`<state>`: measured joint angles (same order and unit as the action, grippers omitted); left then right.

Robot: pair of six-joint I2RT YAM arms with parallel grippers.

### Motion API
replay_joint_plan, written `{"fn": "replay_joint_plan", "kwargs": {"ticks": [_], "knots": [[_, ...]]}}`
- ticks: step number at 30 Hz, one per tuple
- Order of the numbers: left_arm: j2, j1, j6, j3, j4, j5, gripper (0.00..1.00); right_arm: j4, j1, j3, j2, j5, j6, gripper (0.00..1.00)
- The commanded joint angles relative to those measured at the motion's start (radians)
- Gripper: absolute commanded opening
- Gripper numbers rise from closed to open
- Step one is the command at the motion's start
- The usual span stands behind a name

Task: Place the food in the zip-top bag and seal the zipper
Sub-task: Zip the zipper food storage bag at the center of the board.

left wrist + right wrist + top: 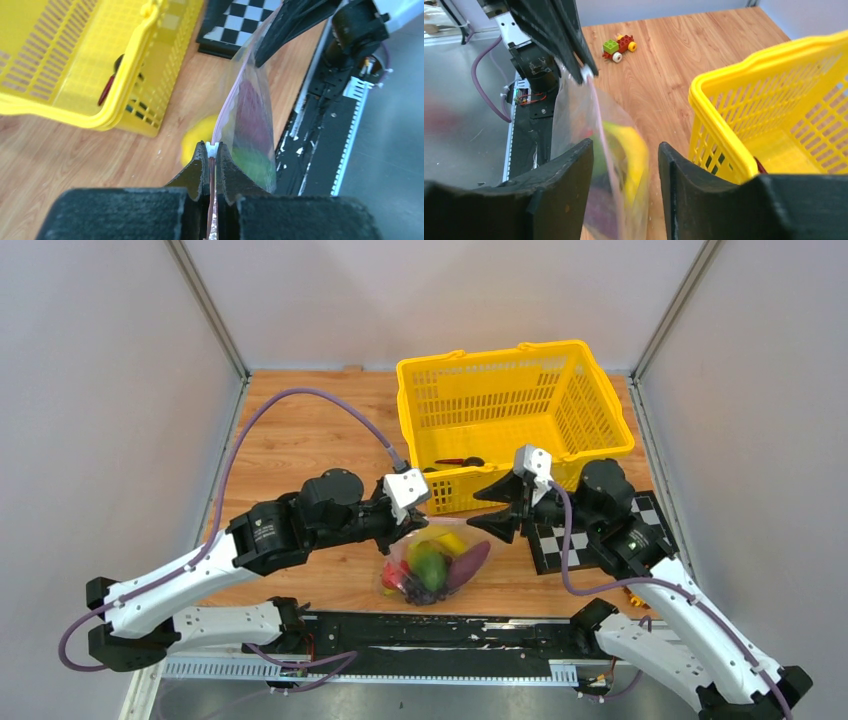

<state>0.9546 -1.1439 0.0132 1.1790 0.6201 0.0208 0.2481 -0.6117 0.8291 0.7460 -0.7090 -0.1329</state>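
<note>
I hold the zip-top bag [436, 562] up between the two arms, just near of the yellow mesh basket [590, 410], so that its mouth edge stays stretched and the zipper [227, 107] can be pressed along its length. The left gripper [213, 150] is fully closed on the left end of the zipper, right at the small white tab [213, 146], and this anchors the bag. The right gripper [625, 146] stands about half open, one finger on each side of the pink strip, and I see no contact with it. The food [428, 562] sits low inside the bag: a yellow banana [634, 150], a green piece and a purple piece [470, 562]. I judge the filling is done. Whether the zipper is really sealed over its whole length I cannot tell, because the plastic is blurred in both wrist views. A dark and red object in the basket [455, 462] is too small to name.
</note>
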Motion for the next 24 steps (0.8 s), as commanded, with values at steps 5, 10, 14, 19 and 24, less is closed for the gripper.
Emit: {"fn": "replay_joint_plan", "kwargs": {"ticks": [5, 10, 14, 19, 24], "knots": [[0.068, 0.001, -0.004, 0.051, -0.070, -0.133, 0.00, 0.078, -0.004, 0.157, 0.169, -0.221, -0.066, 0.62], [0.076, 0.003, -0.004, 0.050, -0.084, -0.115, 0.00, 0.079, -0.063, 0.151, 0.199, -0.256, -0.086, 0.64], [0.077, 0.002, 0.002, 0.048, -0.089, -0.114, 0.00, 0.069, -0.104, 0.137, 0.197, -0.247, -0.098, 0.63], [0.075, 0.002, 0.004, 0.047, -0.096, -0.115, 0.00, 0.064, -0.120, 0.141, 0.229, -0.229, -0.085, 0.56], [0.063, 0.002, 0.005, 0.044, -0.099, -0.114, 0.00, 0.029, -0.128, 0.133, 0.253, -0.214, -0.057, 0.43]]}}
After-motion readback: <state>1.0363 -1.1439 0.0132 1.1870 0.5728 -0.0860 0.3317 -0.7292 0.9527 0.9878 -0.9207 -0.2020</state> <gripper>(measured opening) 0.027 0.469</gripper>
